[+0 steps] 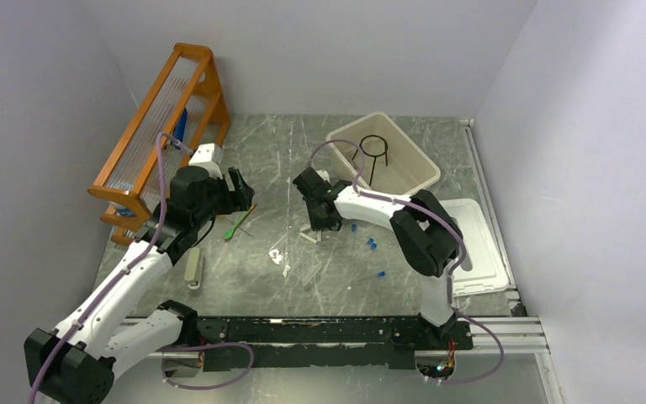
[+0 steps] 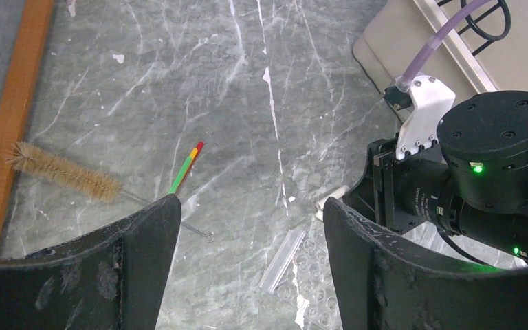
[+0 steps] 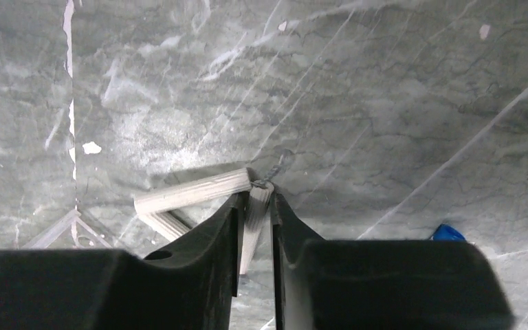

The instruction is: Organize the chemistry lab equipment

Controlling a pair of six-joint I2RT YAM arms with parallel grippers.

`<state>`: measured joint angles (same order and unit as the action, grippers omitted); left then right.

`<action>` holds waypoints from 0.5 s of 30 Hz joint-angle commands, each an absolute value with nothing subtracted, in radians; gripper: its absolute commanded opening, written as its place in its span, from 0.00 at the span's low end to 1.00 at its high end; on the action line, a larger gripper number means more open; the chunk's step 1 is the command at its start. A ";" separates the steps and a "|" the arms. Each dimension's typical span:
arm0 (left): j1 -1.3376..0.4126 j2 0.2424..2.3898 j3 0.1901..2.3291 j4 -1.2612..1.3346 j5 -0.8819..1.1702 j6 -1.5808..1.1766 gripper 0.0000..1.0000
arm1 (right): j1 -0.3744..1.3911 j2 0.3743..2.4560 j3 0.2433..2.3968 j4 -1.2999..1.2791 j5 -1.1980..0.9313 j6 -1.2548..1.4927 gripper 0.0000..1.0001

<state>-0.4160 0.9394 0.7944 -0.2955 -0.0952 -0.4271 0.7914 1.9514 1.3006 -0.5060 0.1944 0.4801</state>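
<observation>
The white triangle (image 3: pixel 192 192) lies on the grey table, and my right gripper (image 3: pixel 254 196) is shut on one of its legs, both fingers pressed against it; the top view shows this gripper (image 1: pixel 318 220) low over the triangle (image 1: pixel 309 236). My left gripper (image 2: pixel 251 234) hangs open above bare table, holding nothing. The green-handled tool (image 2: pixel 184 172) lies just beyond its left finger. A clear strip on a dimpled clear plate (image 2: pixel 283 261) lies between the fingers, below them. The black wire ring (image 1: pixel 373 147) stands in the beige bin (image 1: pixel 420 181). Tiny blue-capped pieces (image 1: pixel 371 244) are scattered to the right of the triangle.
The orange wooden rack (image 1: pixel 156 126) stands along the left wall. A bristle brush (image 2: pixel 62 175) lies beside it. A white lid (image 1: pixel 479 244) rests at the right edge. A pale elongated item (image 1: pixel 193 269) lies near the left arm. One blue cap (image 3: pixel 447 232) sits right of my right finger.
</observation>
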 commanded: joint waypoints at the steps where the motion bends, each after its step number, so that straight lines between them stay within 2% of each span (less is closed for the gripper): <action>1: -0.422 0.935 0.784 -0.235 -0.119 -0.428 0.79 | 0.792 1.996 1.333 -0.533 0.241 0.493 0.18; 8: -0.422 0.976 0.788 -0.198 -0.074 -0.441 0.79 | 0.782 2.013 1.411 -0.494 0.297 0.463 0.00; 15: -0.422 0.962 0.791 -0.189 -0.078 -0.447 0.78 | 0.776 1.855 1.410 -0.406 0.341 0.408 0.00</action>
